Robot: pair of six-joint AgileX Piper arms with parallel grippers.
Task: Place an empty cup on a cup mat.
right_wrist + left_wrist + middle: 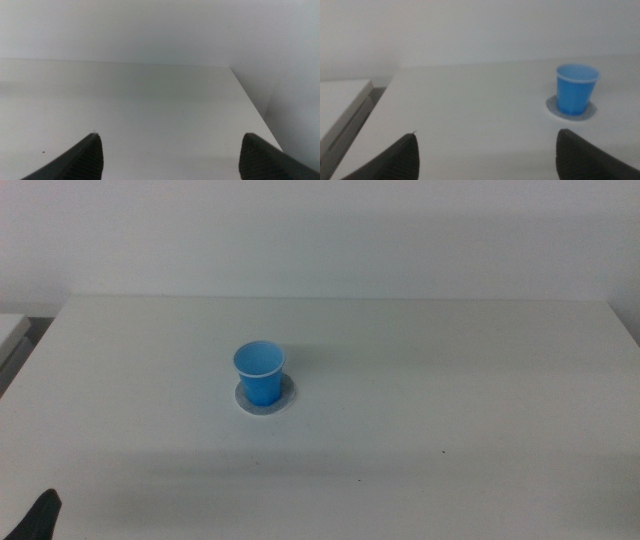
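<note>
The bright blue cup [260, 372] stands upright and empty on the round grey cup mat [284, 397], left of the table's middle. It also shows in the left wrist view [575, 89], standing on the cup mat [551, 106]. My left gripper [487, 155] is open and empty, well back from the cup; only its tip [38, 516] shows at the bottom left corner of the middle view. My right gripper [170, 157] is open and empty over bare table and out of the middle view.
The white table [450, 400] ends at a far edge against a pale wall. A second pale surface [340, 100] adjoins the table's left side across a dark gap. The table's right edge [250, 105] shows in the right wrist view.
</note>
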